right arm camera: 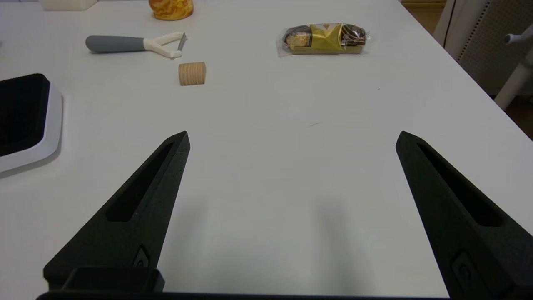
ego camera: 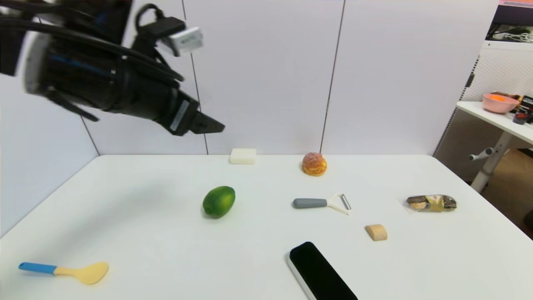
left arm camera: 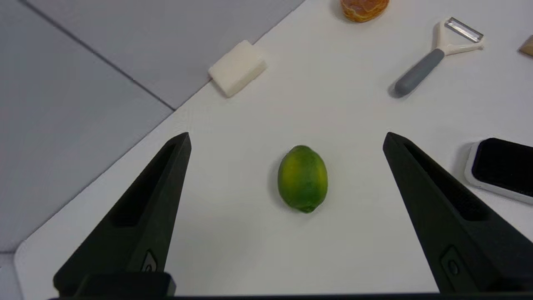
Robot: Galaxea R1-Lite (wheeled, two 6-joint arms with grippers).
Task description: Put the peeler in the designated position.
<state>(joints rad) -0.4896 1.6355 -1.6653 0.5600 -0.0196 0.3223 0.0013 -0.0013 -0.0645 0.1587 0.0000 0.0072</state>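
**Peeler lying free on the table, both claws open**

On the white table (ego camera: 137, 216), well ahead of and below the raised left gripper (left arm camera: 287, 139), the peeler (ego camera: 321, 203) is lying flat, untouched, its grey handle pointing toward the robot's left and its white forked head toward the right. That claw is hanging high above the table's left side with its fingers spread wide, holding nothing. Directly beneath it a green lime (left arm camera: 302, 178) is resting; a white block (left arm camera: 237, 67) is sitting beyond, at the table's far edge. The right gripper (right arm camera: 291, 137) is hovering low over bare table, fingers also spread wide and empty. Ahead of it are sitting a small ridged wooden piece (right arm camera: 192, 73), just beside the peeler's head, and a wrapped snack (right arm camera: 324, 38). A black-and-white tray (right arm camera: 54, 125) is lying off to its left side.
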